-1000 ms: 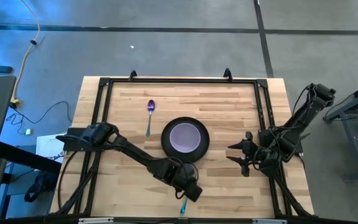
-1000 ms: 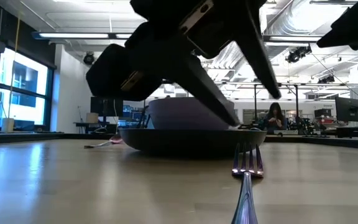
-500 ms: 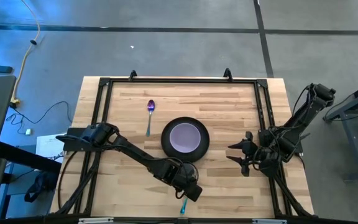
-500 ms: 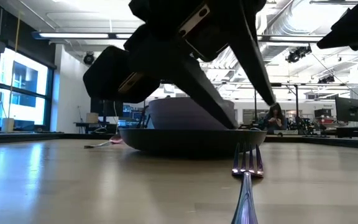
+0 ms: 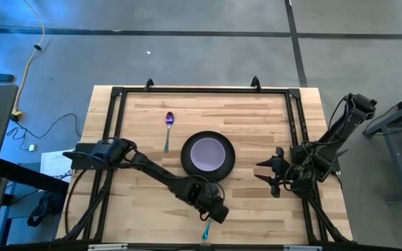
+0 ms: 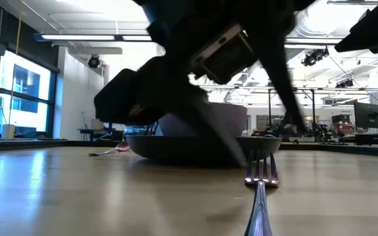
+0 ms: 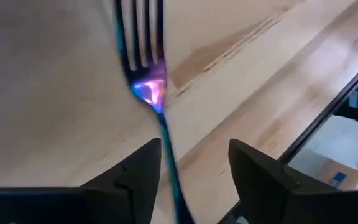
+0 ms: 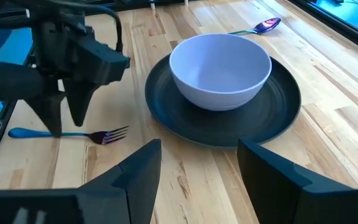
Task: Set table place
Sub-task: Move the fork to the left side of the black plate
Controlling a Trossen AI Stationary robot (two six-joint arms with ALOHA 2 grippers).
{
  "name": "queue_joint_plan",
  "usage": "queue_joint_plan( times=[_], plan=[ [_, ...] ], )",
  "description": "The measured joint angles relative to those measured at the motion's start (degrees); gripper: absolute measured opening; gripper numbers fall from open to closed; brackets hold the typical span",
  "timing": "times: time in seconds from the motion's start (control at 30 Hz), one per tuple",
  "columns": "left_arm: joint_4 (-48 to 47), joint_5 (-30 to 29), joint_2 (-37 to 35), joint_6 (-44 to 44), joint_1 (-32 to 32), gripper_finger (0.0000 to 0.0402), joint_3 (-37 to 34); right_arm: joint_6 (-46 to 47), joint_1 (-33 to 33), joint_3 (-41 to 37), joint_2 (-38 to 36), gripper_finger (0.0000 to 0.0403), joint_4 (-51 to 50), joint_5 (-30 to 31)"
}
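The fork (image 8: pixel 73 134) could be knocked askew if the left claw (image 8: pixel 58 115) is lifted carelessly, since the slim handle is straddled closely by the fingers and could be caught by either one. The plate (image 5: pixel 186 164) could also be nudged, being just beside the claw. The left claw is seen spread wide, with nothing gripped; in the left wrist view the handle is passed between the two fingers (image 7: pixel 135 177) without apparent contact, though blur makes this uncertain. The fork is lain flat on the surface (image 5: pixel 257 118) at its near edge, tines toward the plate, directly under the left claw. The bowl (image 8: pixel 220 61) is seated on the plate, and the spoon (image 5: pixel 168 125) is left well apart beyond it. The right claw (image 5: pixel 274 174) is held wide and empty at the right side.
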Motion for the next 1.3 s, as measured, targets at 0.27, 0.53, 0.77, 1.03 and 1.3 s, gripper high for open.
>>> queue_joint_plan(
  times=[0.27,0.53,0.77,1.03,1.3],
  plan=[
    [0.1,1.2,1.2,-1.5,-0.1,0.0173,-0.1,0.0,0.0,0.0,0.0,0.0204,-0.8,0.0],
    [1.1,1.5,1.8,-3.0,-0.1,0.0172,-0.1,0.0,0.0,0.0,0.0,0.0204,-1.1,0.0],
    [-0.3,1.9,1.7,-3.2,0.6,0.0172,0.0,0.0,0.0,0.0,0.0,0.0204,-1.4,0.0],
    [-0.6,2.3,1.7,-3.6,0.7,0.0172,0.0,0.0,0.0,0.0,0.0,0.0204,-2.0,0.2],
    [-2.2,2.1,1.7,-4.5,0.7,0.0136,0.0,0.0,-0.1,0.0,0.0,0.0204,-2.3,1.3]
  ],
)
